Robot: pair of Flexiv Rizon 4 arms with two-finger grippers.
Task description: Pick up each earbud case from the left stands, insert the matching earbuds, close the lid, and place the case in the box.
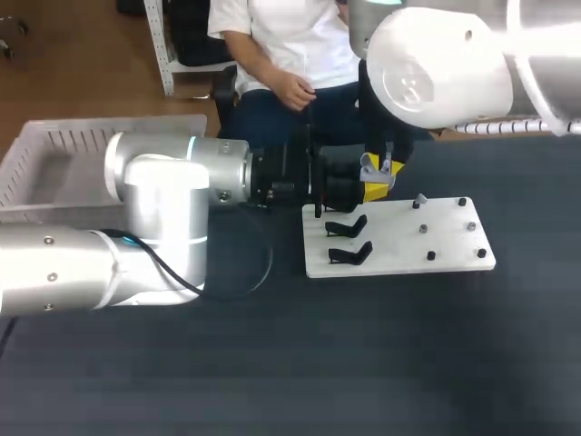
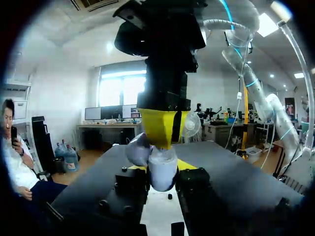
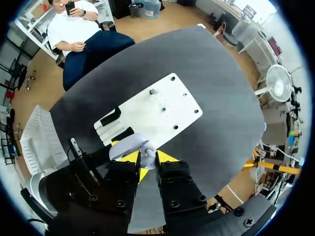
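- Watch it here: the earbud case (image 2: 162, 173) looks open, lid off to one side. A skewed push from above could twist it in the grip or miss the socket.
- Left pincer (image 2: 161, 167) reaches in level, clenched on the case, just off the stand board's (image 1: 408, 247) 11 o'clock corner.
- Right pincer (image 3: 147, 158) points straight down onto the case; I can't tell its grasp.

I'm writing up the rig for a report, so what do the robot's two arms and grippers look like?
The left arm and right arm are rounded silver-white tubes with thick joints. A black cable loops off the left one, and a white ribbed hose runs by the right. The left gripper and right gripper are black, blocky and screw-studded, with bright yellow tips.
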